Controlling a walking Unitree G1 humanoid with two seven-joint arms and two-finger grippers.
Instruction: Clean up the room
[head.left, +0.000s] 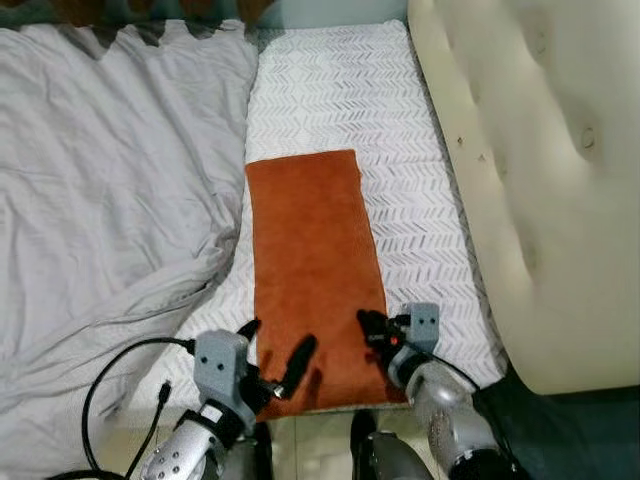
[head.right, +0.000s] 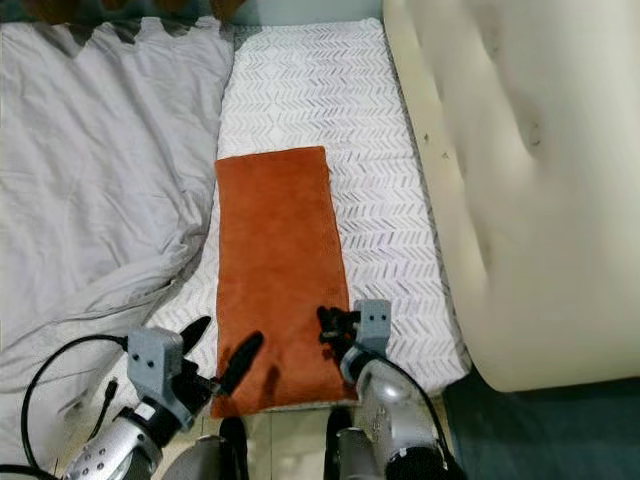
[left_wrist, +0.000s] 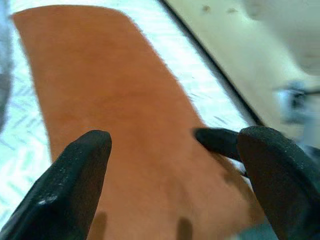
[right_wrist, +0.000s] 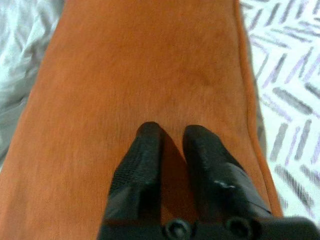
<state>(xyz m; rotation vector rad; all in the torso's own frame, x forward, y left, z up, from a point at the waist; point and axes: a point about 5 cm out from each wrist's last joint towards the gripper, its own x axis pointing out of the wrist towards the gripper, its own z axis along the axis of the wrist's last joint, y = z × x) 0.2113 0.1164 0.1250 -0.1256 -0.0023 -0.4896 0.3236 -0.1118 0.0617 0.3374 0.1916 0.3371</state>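
Our left gripper (head.left: 275, 352) hangs spread wide over the near edge of the orange towel (head.left: 313, 260); our right gripper (right_wrist: 170, 142), fingers nearly pressed together, hovers over its near right part. The towel lies flat on the bed (head.left: 400, 190), between the grey duvet (head.left: 110, 190) and the cream headboard (head.left: 540, 180).

Two silver, ribbed metal arms here, each topped with a boxy grey wrist block. A black cable (head.left: 105, 385) loops off the left arm, and each gripper ends in long, black, grainy-textured fingers (right_wrist: 142, 165).
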